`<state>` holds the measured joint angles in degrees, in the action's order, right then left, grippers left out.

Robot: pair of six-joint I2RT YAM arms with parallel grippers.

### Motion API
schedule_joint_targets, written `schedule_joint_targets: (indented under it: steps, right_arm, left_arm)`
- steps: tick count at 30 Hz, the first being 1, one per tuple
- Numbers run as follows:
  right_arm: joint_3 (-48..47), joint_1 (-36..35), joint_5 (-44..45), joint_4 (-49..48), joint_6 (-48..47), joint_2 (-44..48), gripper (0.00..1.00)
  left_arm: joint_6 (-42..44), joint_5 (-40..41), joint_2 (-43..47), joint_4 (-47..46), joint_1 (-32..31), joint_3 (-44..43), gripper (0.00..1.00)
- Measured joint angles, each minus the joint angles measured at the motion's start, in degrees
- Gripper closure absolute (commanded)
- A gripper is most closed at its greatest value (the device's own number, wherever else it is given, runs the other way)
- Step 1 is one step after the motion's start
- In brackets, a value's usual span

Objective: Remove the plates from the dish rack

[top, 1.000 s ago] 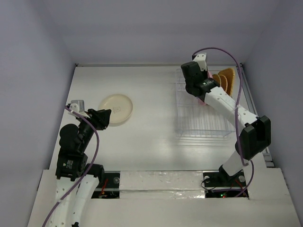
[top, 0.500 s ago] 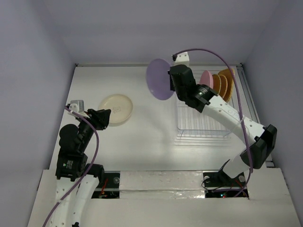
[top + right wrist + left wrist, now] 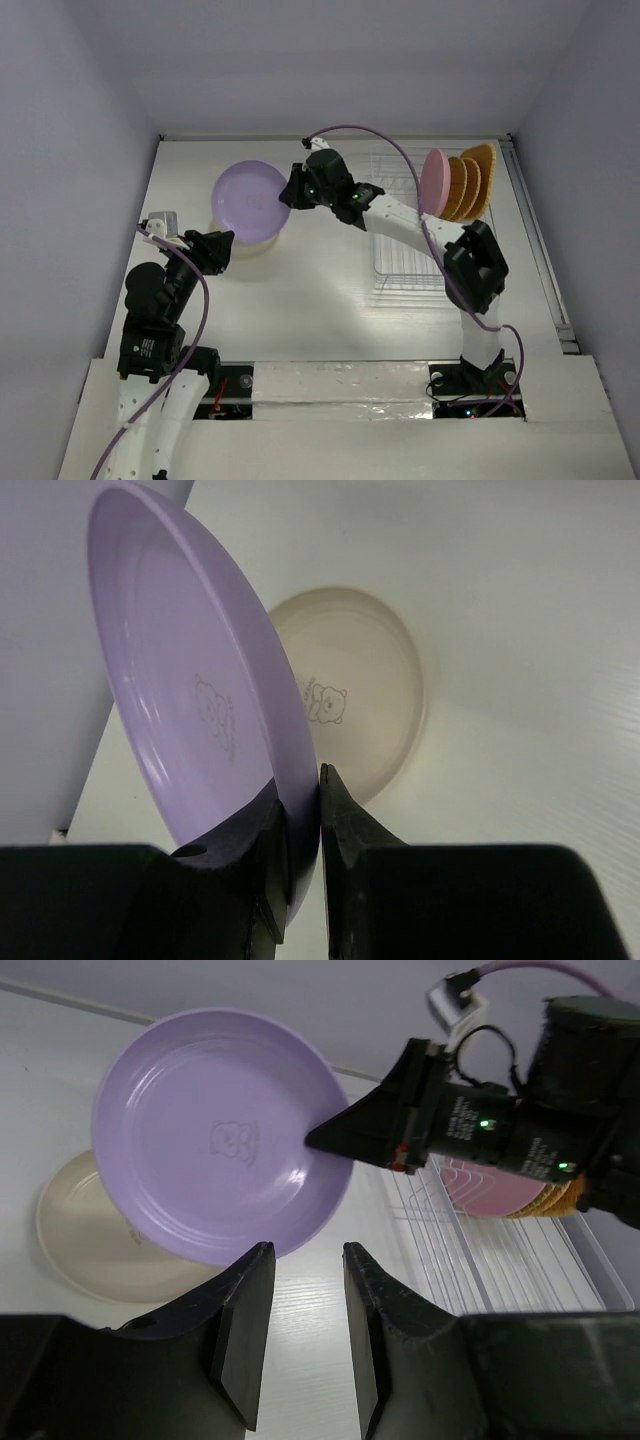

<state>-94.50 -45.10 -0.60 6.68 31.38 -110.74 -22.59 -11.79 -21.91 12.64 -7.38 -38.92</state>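
Note:
A lavender plate (image 3: pixel 250 198) hangs tilted over the cream plate (image 3: pixel 240 244), which lies flat on the table at the left. My right gripper (image 3: pixel 291 190) is shut on the lavender plate's (image 3: pixel 190 710) right rim, one finger on each face (image 3: pixel 300 785). The cream plate (image 3: pixel 360 700) shows behind it. The white wire dish rack (image 3: pixel 420 270) stands at the right with a pink plate (image 3: pixel 435 182) and orange plates (image 3: pixel 466 186) upright at its far end. My left gripper (image 3: pixel 218 248) rests near the cream plate's front edge, open with nothing between its fingers (image 3: pixel 305 1250).
The booth's walls close in the table on the left, far and right sides. The right arm stretches across the middle from the rack toward the left. The rack's near slots (image 3: pixel 500 1260) hold nothing.
My right arm lifted the lavender plate out of the rack and swung it left, tilting it over the cream plate. The left arm has not moved.

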Motion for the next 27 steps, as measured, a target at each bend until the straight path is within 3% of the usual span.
schedule_joint_targets:
  steps: [11, 27]
  right_arm:
    - [-6.5, 0.0, -4.4, -2.1, 10.3, -13.5, 0.96]
    - [-9.0, -0.2, -7.0, -2.8, 15.2, -20.5, 0.78]
  left_arm:
    - [0.0, 0.0, 0.0, 0.0, 0.0, 0.0, 0.69]
    - [0.0, 0.0, 0.0, 0.0, 0.0, 0.0, 0.69]
